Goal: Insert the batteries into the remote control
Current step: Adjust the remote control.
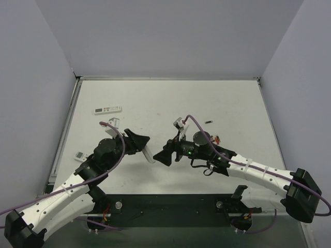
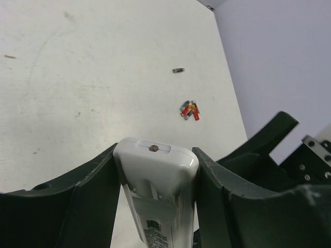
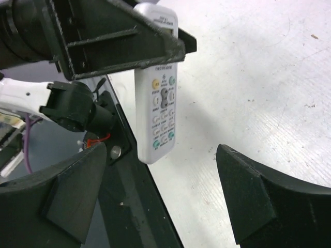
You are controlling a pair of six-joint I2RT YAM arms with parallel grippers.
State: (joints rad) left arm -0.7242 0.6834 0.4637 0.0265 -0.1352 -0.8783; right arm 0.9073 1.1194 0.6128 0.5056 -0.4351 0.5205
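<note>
The left gripper (image 2: 155, 155) clamps the one remote control (image 2: 158, 178) above the table (image 2: 77, 77). The right gripper (image 3: 160, 155) stands open beside it. The batteries (image 2: 190, 110) lie clustered, roughly four, with one battery (image 2: 178, 70) apart.

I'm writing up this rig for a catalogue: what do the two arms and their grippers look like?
The left arm and right arm have white link shells dotted with small holes, and black joint housings. A purple cable loops along each. The left gripper and right gripper carry broad, wedge-shaped, dark matte fingers.
</note>
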